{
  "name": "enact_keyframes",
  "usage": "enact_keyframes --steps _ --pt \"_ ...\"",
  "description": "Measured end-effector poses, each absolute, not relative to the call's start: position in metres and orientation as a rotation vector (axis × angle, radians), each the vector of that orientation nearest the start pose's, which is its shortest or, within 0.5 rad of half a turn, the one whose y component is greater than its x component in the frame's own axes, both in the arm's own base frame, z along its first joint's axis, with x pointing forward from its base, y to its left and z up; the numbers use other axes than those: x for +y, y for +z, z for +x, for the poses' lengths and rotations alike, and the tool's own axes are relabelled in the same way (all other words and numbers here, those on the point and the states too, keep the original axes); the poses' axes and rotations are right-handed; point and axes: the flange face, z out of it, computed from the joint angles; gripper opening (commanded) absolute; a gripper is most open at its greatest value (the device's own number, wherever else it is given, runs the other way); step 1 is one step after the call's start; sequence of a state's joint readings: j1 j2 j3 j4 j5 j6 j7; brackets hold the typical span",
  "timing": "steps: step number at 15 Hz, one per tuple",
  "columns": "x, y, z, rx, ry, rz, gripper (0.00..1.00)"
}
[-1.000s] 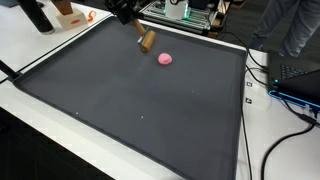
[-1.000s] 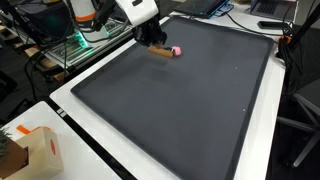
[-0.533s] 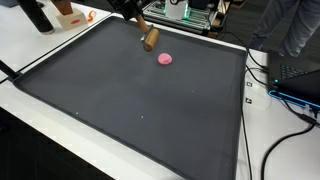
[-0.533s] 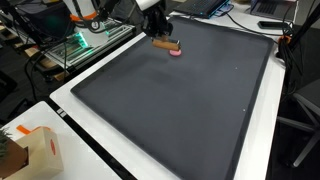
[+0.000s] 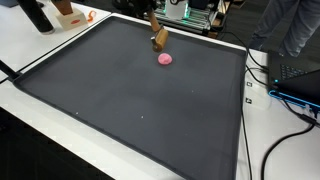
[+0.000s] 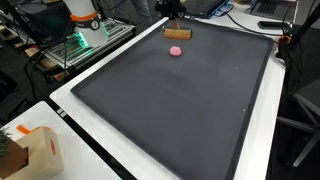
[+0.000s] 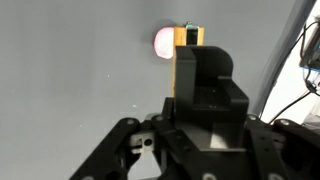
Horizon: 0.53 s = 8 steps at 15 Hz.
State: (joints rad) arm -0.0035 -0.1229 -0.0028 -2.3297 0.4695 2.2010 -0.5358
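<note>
My gripper (image 5: 157,30) (image 6: 176,22) hangs over the far edge of the black mat (image 5: 140,115) (image 6: 180,115), shut on a brown wooden roller (image 5: 160,39) (image 6: 178,32) that is held off the surface. A small pink ball (image 5: 165,59) (image 6: 176,51) lies on the mat just in front of the roller, apart from it. In the wrist view the roller (image 7: 184,42) sticks out past the dark fingers (image 7: 207,72), and the pink ball (image 7: 164,41) shows beside its far end on the grey mat (image 7: 80,70).
A dark bottle (image 5: 38,15) and a beige box (image 5: 70,12) stand off the mat's far corner. A cardboard box (image 6: 32,152) sits on the white table. An electronics rack (image 6: 85,40) and cables (image 5: 285,95) border the mat.
The gripper has carried the roller sideways along the mat's far edge, to behind the pink ball, and somewhat higher. The ball has stayed put.
</note>
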Motion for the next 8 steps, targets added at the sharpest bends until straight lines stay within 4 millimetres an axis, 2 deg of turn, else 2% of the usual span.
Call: enact_keyframes --steps 4,8 --pt "0.06 0.403 0.48 -0.398 -0.165 -2.867 0.24" --pt "0.093 0.416 0.466 -0.431 -0.187 -2.982 0.24"
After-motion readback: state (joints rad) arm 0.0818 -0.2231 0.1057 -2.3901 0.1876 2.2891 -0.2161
